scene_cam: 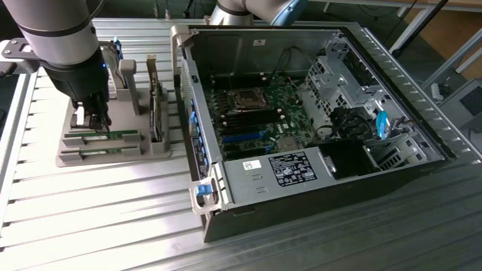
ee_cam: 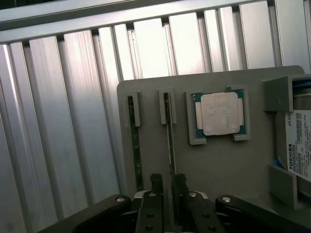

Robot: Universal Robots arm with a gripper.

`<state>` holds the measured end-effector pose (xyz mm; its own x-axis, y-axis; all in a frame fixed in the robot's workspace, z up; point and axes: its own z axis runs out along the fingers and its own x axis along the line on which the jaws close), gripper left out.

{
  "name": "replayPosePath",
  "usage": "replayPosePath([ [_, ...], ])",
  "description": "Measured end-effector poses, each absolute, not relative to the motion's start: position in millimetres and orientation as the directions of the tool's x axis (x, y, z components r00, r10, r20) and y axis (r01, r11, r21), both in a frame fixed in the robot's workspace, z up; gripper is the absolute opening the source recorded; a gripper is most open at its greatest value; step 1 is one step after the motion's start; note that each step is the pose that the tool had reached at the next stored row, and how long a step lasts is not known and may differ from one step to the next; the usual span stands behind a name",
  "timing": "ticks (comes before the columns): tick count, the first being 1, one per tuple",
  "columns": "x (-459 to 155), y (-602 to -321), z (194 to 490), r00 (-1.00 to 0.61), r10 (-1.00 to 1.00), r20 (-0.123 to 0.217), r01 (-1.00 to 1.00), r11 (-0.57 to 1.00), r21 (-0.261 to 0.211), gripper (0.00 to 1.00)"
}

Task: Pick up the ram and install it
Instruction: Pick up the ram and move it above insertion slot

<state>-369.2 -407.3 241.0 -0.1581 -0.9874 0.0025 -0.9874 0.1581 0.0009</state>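
Note:
Two rams stand on edge in slots of a grey holder (ee_cam: 218,170). One ram (ee_cam: 169,131) runs in between my fingertips; the other ram (ee_cam: 134,145) stands in the slot beside it. My gripper (ee_cam: 167,187) is open, with one black finger (ee_cam: 155,189) on each side of the first ram's end. In the exterior view the gripper (scene_cam: 94,121) hangs low over the holder (scene_cam: 113,155) at the exterior view's left, just above the green ram edges (scene_cam: 101,135).
A silver CPU (ee_cam: 218,114) and a labelled hard drive (ee_cam: 296,145) also sit in the holder. An expansion card (scene_cam: 156,121) stands upright near its edge. The open computer case (scene_cam: 421,121) with its motherboard (scene_cam: 249,121) lies to the exterior view's right on the ribbed metal table (scene_cam: 90,214).

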Motion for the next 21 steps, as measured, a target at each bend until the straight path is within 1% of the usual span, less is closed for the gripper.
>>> replayPosePath([
  [14, -369, -412, 231, -0.158, -0.987, 0.003, -0.987, 0.158, 0.001, 0.23],
  [21, -370, -429, 228, -0.158, -0.987, 0.003, -0.987, 0.158, 0.001, 0.23],
])
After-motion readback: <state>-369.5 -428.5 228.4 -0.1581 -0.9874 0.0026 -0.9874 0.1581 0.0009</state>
